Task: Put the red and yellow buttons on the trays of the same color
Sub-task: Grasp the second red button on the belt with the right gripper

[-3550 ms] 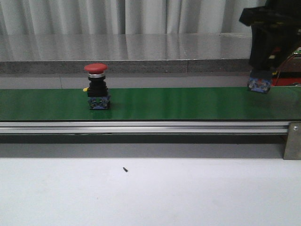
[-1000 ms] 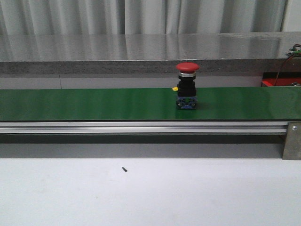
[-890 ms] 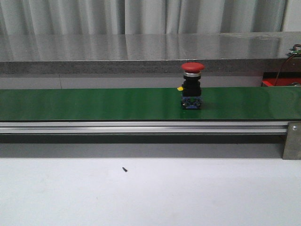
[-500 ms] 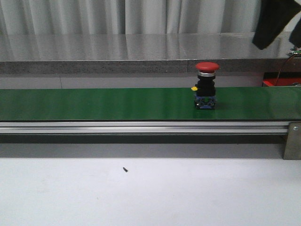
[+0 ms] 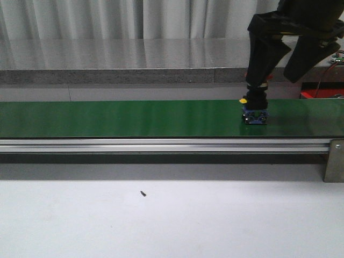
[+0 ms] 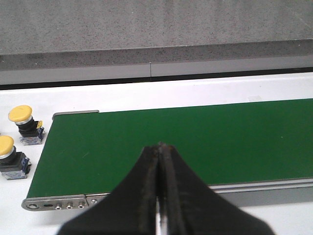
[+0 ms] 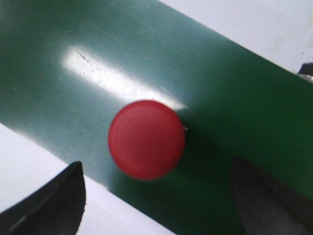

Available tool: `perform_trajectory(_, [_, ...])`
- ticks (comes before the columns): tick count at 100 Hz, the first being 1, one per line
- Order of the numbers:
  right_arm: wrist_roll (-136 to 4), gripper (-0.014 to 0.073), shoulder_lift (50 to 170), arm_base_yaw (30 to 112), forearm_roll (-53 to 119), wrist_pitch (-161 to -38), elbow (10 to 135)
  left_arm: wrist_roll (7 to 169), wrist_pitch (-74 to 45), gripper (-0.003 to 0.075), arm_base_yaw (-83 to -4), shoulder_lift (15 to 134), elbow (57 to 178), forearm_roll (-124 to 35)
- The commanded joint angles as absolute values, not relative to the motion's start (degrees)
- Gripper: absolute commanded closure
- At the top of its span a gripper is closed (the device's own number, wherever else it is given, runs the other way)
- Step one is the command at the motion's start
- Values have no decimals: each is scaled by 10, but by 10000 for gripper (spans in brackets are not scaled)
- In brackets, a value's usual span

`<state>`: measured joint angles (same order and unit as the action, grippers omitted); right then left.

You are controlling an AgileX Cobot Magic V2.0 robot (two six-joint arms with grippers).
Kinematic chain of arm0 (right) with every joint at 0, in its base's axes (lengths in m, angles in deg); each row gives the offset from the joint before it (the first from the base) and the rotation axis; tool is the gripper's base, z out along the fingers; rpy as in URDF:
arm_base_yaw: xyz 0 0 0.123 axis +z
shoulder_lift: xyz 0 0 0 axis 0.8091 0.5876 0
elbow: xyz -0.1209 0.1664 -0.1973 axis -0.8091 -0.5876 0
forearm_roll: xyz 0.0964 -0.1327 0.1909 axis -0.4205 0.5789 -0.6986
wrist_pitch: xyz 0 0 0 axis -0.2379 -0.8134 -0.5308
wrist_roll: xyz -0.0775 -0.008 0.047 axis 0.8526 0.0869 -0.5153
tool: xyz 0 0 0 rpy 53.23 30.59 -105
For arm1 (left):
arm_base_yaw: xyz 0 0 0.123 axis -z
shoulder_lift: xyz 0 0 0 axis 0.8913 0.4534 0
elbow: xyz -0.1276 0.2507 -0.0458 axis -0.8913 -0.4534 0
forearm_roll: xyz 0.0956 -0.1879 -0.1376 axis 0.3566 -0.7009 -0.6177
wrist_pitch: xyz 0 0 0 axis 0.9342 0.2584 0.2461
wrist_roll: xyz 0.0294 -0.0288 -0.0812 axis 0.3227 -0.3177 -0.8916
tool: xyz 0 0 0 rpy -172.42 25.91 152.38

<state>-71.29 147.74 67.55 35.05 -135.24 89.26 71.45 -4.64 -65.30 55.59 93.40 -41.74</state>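
Note:
A red button (image 7: 146,139) stands on the green belt (image 5: 134,118). In the front view its black body and blue base (image 5: 255,110) show, but the arm hides most of the cap. My right gripper (image 5: 275,79) hangs over it, open, one finger (image 7: 54,200) on each side of the cap and neither touching it. In its own view the right gripper (image 7: 156,200) is spread wide. My left gripper (image 6: 160,148) is shut on nothing above the belt's other end. Two yellow buttons (image 6: 20,117) (image 6: 6,149) stand on the white table beside that end. The yellow tray is out of view.
An aluminium rail (image 5: 161,145) runs along the belt's front edge, with a bracket (image 5: 334,161) at its right end. A grey ledge (image 5: 134,75) lies behind the belt. A sliver of something red (image 5: 314,95) shows at the far right, perhaps the red tray.
The red button has ridden the belt to the right. My right gripper has come down from the upper right, and its open fingers now straddle the button.

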Motion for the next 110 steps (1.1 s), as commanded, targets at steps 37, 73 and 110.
perform_trajectory(37, [-716, 383, 1501, 673, 352, -1351, 941, 715, -88, 740, -650, 554, 949, -429])
perform_trajectory(73, [-717, 463, 1497, 660, 372, -1425, 1021, 715, -88, 740, -650, 554, 949, -429])
perform_trajectory(110, [-717, 463, 1519, 500, 371, -1433, 1159, 715, -88, 740, -650, 554, 949, -429])
